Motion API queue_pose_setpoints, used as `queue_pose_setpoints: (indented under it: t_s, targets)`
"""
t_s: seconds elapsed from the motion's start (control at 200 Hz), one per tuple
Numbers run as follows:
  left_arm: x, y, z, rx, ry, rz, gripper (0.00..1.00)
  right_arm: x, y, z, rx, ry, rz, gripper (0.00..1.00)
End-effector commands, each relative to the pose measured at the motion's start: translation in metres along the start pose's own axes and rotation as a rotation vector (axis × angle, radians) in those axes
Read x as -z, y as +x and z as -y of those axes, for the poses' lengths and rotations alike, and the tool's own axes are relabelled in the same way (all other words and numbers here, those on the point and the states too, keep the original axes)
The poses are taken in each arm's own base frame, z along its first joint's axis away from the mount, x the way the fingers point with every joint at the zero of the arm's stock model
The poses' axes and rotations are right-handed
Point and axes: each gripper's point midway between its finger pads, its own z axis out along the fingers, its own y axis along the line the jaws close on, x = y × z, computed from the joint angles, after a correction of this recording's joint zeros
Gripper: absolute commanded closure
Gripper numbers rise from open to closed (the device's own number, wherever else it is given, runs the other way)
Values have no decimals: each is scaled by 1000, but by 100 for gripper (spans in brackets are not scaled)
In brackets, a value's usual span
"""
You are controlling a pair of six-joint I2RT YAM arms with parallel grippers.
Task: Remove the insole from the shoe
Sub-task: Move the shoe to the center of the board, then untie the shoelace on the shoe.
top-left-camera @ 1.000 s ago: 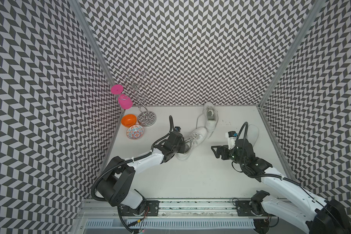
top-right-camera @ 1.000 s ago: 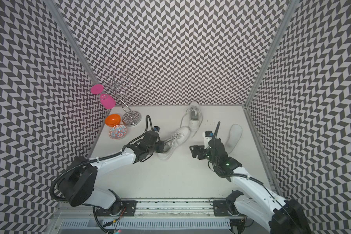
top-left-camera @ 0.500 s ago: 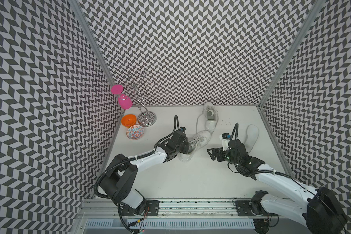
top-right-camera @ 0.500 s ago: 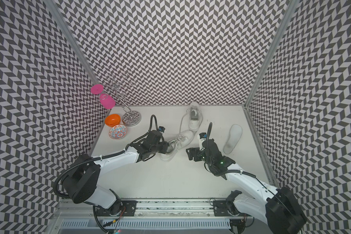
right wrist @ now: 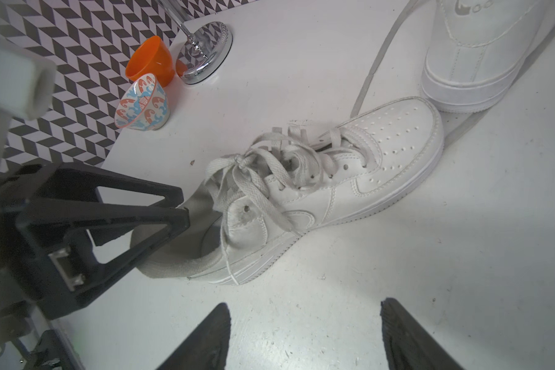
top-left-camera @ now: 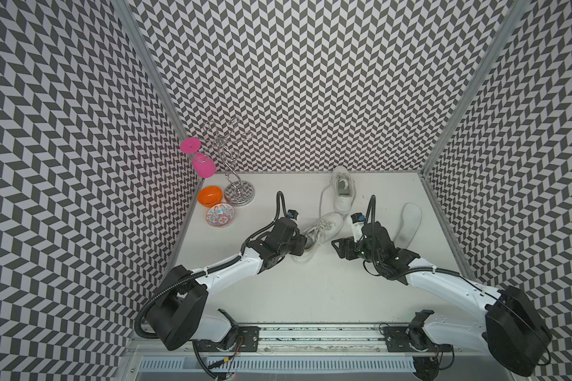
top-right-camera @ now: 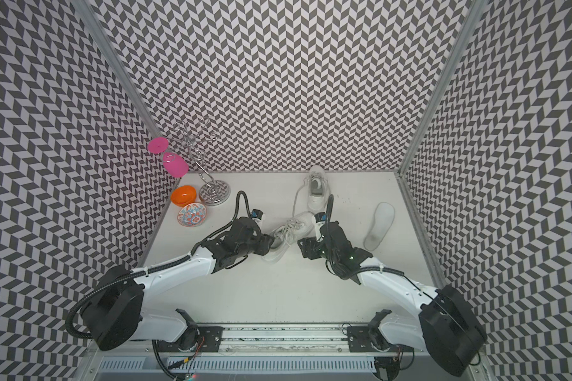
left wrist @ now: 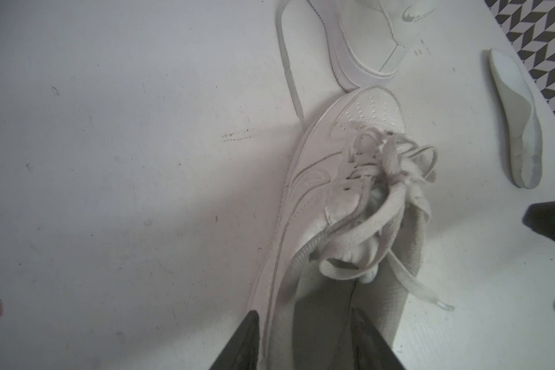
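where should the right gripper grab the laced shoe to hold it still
Likely the toe box, from above, jaws across its width: the shoe stands on its sole, the toe is lace-free, and the left gripper already sits at the heel.

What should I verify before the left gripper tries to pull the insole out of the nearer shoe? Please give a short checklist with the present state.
1. left gripper at the heel opening of the nearer shoe: ok.
2. Shoe's own insole caught between its jaws: cannot tell; they stand apart and the inside is in shadow.
3. right gripper free to steady the shoe: ok; open, empty, above the bare table.
4. laces clear of the opening: not ok; loose loops hang over it.
5. Room to put it down: ok; the loose insole lies apart, near the right wall.
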Motion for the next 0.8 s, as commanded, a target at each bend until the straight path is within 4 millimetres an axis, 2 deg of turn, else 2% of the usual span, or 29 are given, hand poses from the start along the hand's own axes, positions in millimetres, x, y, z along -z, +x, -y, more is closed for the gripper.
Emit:
queue_pose_setpoints:
  t_s: [0.0,0.145,0.431,0.631,0.796]
  targets:
    - [-3,-2,3,9,13,0,62,-4,-23,-19,42,-55,60,31]
    - [-11,5,-12,17,-55,-25,66,-13,-24,-25,59,-64,44,37]
    - [-28,14,-15,-4,-77,-80,71,-24,-25,-35,85,-75,25,47]
    - [-38,25,-20,-9,-97,-116,76,-31,-23,-33,96,-47,20,53]
    - [-47,31,-22,-10,-104,-147,73,-37,-27,-25,80,14,19,58]
